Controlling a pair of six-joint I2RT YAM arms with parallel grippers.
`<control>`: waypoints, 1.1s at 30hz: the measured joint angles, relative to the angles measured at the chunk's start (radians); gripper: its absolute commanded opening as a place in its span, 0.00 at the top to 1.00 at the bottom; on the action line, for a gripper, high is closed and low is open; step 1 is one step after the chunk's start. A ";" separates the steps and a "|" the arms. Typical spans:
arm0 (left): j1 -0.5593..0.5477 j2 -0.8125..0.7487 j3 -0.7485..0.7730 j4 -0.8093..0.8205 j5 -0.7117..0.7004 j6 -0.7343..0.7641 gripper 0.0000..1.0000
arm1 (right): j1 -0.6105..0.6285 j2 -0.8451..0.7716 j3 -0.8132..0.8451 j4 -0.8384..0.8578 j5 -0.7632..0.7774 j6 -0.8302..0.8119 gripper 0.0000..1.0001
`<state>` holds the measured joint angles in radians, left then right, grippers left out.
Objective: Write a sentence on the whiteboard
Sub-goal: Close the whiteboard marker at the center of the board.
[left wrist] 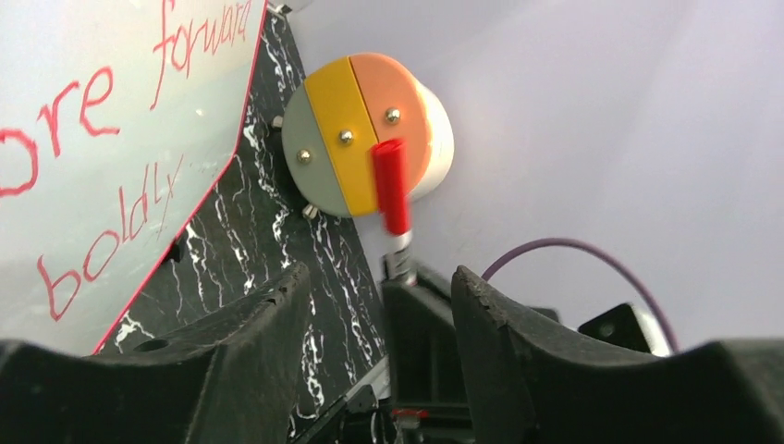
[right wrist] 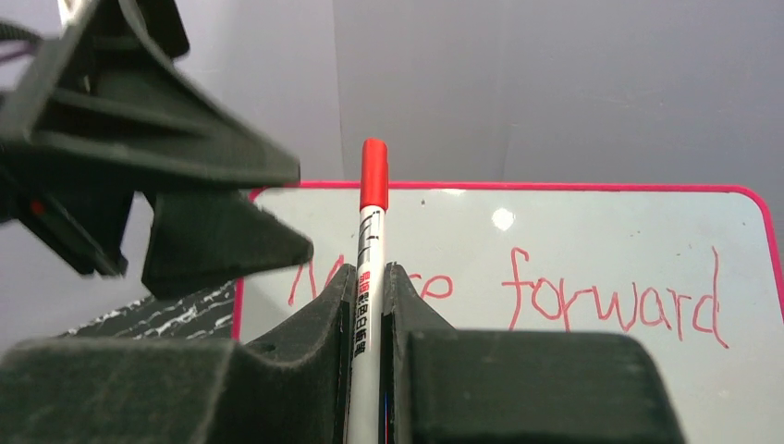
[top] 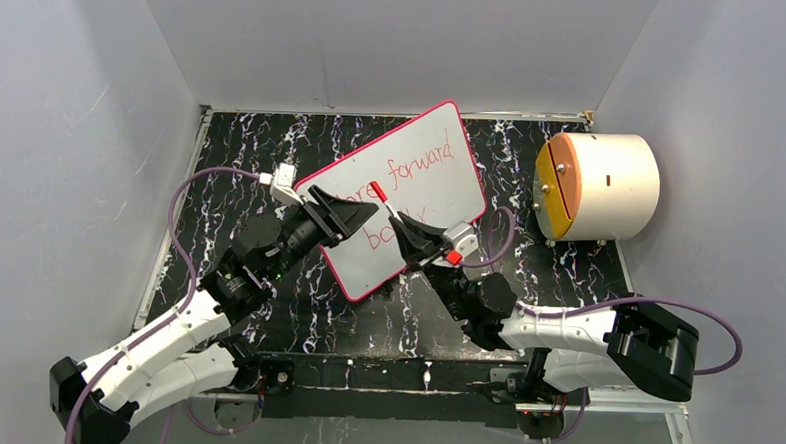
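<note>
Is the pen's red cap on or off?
On. The red cap sits snugly on the end of the pen gripped in the right tool.

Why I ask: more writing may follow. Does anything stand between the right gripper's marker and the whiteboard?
Yes: a red cap covers the marker at its outer end, and the open left gripper hangs over the whiteboard right beside that cap.

We are reading red handwritten marker words [right wrist: 518,287], "More forward" over "boldly", on the large flat white red-rimmed whiteboard [right wrist: 573,231]. We are finding the red-capped white marker [right wrist: 370,268]'s print too small.
</note>
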<state>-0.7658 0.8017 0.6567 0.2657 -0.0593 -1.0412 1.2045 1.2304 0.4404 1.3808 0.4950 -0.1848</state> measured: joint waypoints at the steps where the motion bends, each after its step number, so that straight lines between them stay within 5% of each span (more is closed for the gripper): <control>1: 0.000 0.004 0.016 -0.010 -0.005 0.002 0.41 | 0.000 0.000 -0.002 -0.008 0.000 -0.005 1.00; 13: 0.000 0.158 0.171 -0.111 -0.093 -0.038 0.46 | 0.000 -0.002 -0.018 -0.056 -0.003 -0.043 1.00; 19: 0.000 0.201 0.171 -0.118 -0.122 -0.076 0.66 | 0.000 -0.007 -0.027 -0.057 -0.012 -0.047 1.00; 24: 0.000 0.248 0.179 -0.077 -0.108 -0.090 1.00 | -0.002 -0.007 -0.036 -0.065 -0.008 -0.047 1.00; 33: 0.006 0.283 0.145 0.044 -0.051 -0.158 1.00 | -0.010 0.012 -0.043 -0.017 0.037 -0.015 1.00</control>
<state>-0.7601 1.0847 0.8021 0.3099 -0.1108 -1.1995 1.1942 1.2423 0.3969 1.3640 0.5320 -0.1997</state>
